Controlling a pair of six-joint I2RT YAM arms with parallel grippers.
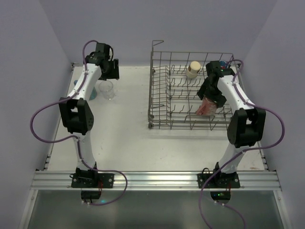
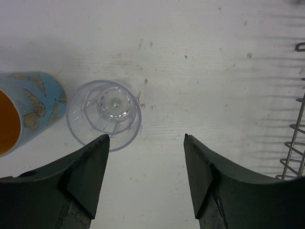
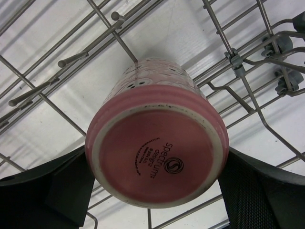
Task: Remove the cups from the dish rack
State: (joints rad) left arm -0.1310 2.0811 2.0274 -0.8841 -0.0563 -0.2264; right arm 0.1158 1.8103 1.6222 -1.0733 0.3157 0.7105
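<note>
Worktop (image 1: 128, 138): white and lightly scuffed, edged at the near side by a metal rail (image 1: 152, 180).
Room: plain pale lilac walls (image 1: 143, 24) are seen on three sides.
Dish rack (image 1: 152, 90): grey wire, tall-sided, set on the right half of the worktop.
Pink cup (image 3: 157, 152): ribbed, its base (printed "spectrum") turned to the wrist camera; resting tilted inside the rack, near its front right corner.
Right hand (image 1: 209, 99): open around the pink cup, one finger on each side.
Beige cup (image 1: 193, 69): stood among the prongs at the rack's back.
Clear glass (image 2: 105, 114): set on the worktop at far left, just beside a blue butterfly mug (image 2: 28, 109) with an orange inside.
Left hand (image 2: 145, 138): held open above the worktop, nothing gripped.
</note>
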